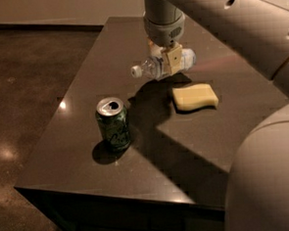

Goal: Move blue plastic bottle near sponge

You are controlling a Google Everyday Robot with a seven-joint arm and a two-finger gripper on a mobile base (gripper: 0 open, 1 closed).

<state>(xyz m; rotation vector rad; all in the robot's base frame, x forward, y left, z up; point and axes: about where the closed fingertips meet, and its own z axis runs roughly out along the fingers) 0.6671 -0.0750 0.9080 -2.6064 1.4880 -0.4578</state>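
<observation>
The blue plastic bottle (151, 68) lies on its side in my gripper (169, 61), white cap pointing left, held just above the dark table (84, 91). The gripper is shut on the bottle's middle, coming down from the arm at the top of the view. The pale yellow sponge (195, 96) with wavy edges lies flat on the table just below and to the right of the bottle, a short gap away.
A green soda can (113, 124) stands upright near the table's front left. The arm's large white body (266, 178) fills the right and lower right of the view. The table's left and front edges drop to a brown floor (25, 85).
</observation>
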